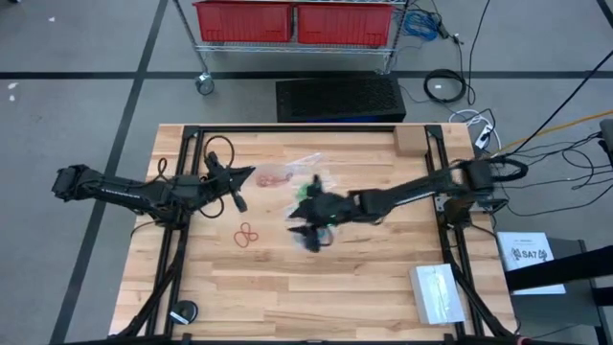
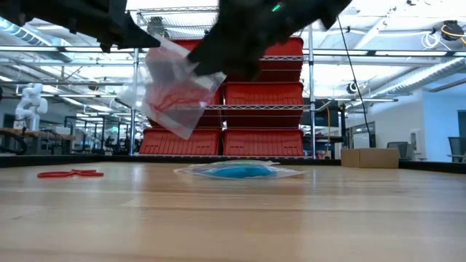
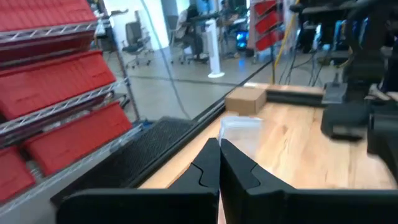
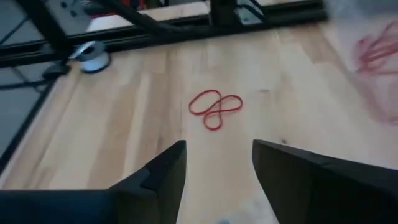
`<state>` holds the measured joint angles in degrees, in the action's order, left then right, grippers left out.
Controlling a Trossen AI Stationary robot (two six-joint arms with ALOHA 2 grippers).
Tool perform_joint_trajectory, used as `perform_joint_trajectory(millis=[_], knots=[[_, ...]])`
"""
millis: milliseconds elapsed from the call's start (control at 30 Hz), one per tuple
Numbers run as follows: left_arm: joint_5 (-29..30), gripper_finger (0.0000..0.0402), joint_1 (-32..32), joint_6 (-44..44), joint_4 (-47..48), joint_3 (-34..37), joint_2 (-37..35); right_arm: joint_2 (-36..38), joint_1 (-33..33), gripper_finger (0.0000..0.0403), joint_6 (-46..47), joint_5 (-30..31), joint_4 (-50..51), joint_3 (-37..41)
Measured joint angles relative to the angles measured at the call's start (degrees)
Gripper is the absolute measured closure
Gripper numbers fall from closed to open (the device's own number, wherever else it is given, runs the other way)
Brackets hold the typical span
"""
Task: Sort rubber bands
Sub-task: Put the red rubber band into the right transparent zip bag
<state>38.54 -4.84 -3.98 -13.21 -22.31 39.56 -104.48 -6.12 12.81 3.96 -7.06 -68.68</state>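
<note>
**Red bands: some bagged, a few loose on the table**

Wooden tabletop [image 1: 316,287], with red storage bins [image 2: 262,94] on wire shelving behind it, carries the whole job. Loose red rubber bands [image 1: 247,235] lie as a few overlapping loops on the bare wood, on the left arm's side of the middle and well apart from both grippers; the right wrist view shows them straight ahead of that arm's fingers. More red bands sit inside a clear plastic bag [image 2: 175,87] that the left gripper [image 1: 241,175] holds up off the table, fingers clenched on its edge. A second bag holding blue bands [image 2: 237,172] lies flat near the table's middle. A green cluster cannot be made out for certain.

The right gripper [image 1: 314,236] hangs above the table near the centre, fingers spread apart and empty.

Judged from this, the step in hand is fetching the remaining red loops for the held bag. Next, the right gripper would need to travel to the loops, descend until its fingertips straddle the thin strands flush against the wood, and pinch without skidding them away.
</note>
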Motion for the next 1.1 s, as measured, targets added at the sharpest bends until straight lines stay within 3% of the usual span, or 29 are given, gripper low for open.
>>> perform_joint_trajectory(millis=[200,667,833,1100], knots=[[2.7,0.0401,0.0,2.1,6.2,0.0,-4.9,-14.2,0.1,0.0209,2.6,0.6,0.1,-12.8],[3.8,0.0401,0.0,3.8,11.1,0.0,-8.3,-39.6,-0.9,0.0156,1.5,8.0,18.3,-48.4],[3.8,0.0401,0.0,3.9,11.3,0.0,-8.3,-44.5,-1.5,0.0156,1.3,8.0,22.6,-54.5],[3.8,0.0401,0.0,4.3,11.2,0.0,-8.3,-44.8,-0.7,0.0156,2.0,8.2,21.7,-54.9]])
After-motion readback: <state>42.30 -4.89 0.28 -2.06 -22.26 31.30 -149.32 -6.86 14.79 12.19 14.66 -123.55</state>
